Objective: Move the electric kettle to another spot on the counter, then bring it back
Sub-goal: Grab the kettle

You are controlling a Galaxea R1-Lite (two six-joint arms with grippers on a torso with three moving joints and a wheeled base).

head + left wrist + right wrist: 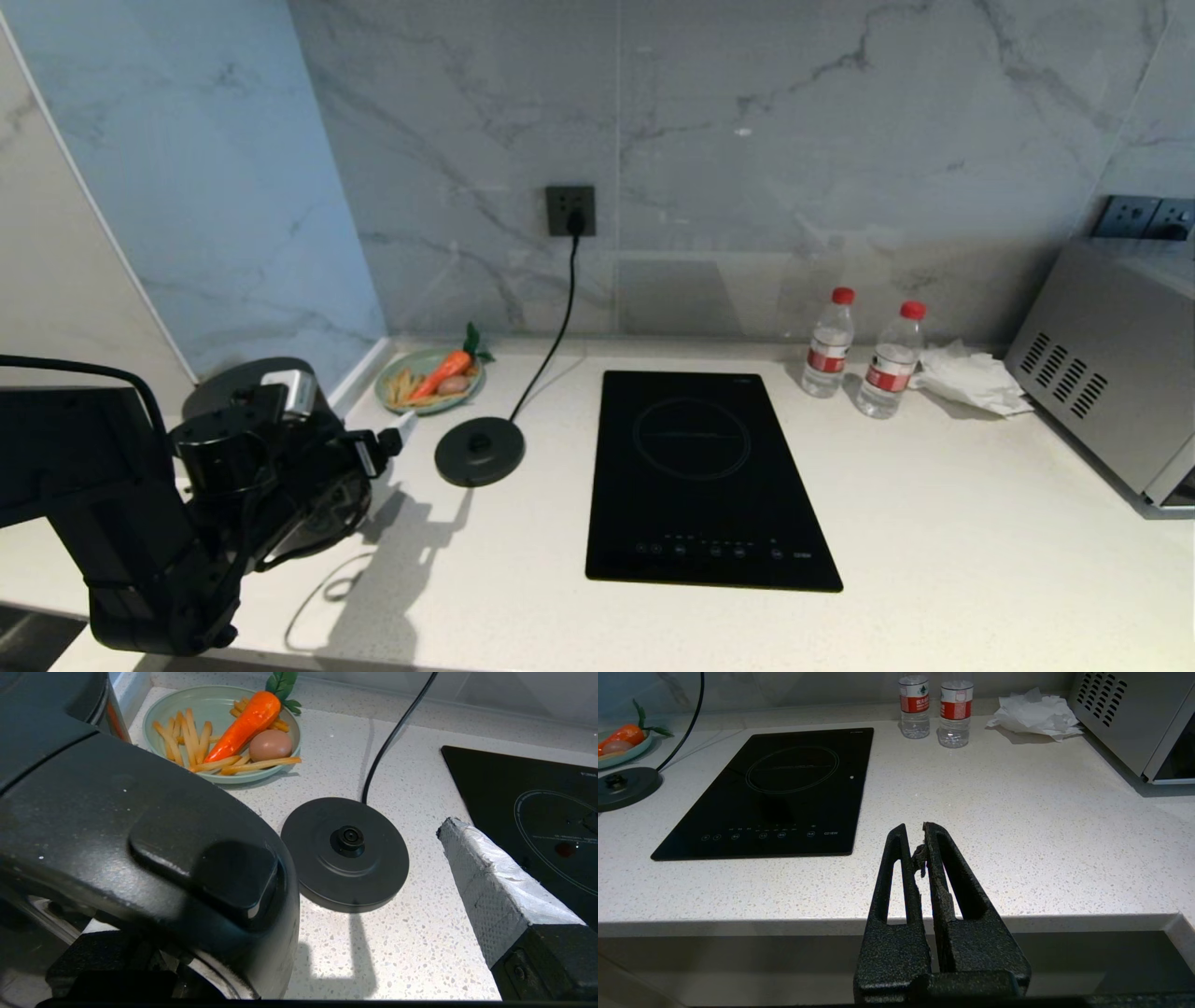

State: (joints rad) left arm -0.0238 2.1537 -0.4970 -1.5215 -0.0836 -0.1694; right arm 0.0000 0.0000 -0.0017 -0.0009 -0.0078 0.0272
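The electric kettle (224,387) stands at the far left of the counter (934,523), off its base and mostly hidden behind my left arm. Its black handle (140,835) fills the near side of the left wrist view. My left gripper (378,446) is at the handle and wide open. One padded finger (486,882) shows well clear of the handle, over bare counter. The other finger is hidden behind the handle. My right gripper (915,833) hangs shut and empty before the counter's front edge, outside the head view.
The corded base disc (479,450) lies just right of the kettle, and a plate of carrot and fries (429,378) sits behind it. A black hob (709,476) is mid-counter. Two water bottles (828,343), a crumpled tissue (971,378) and a steel oven (1111,364) stand at the right.
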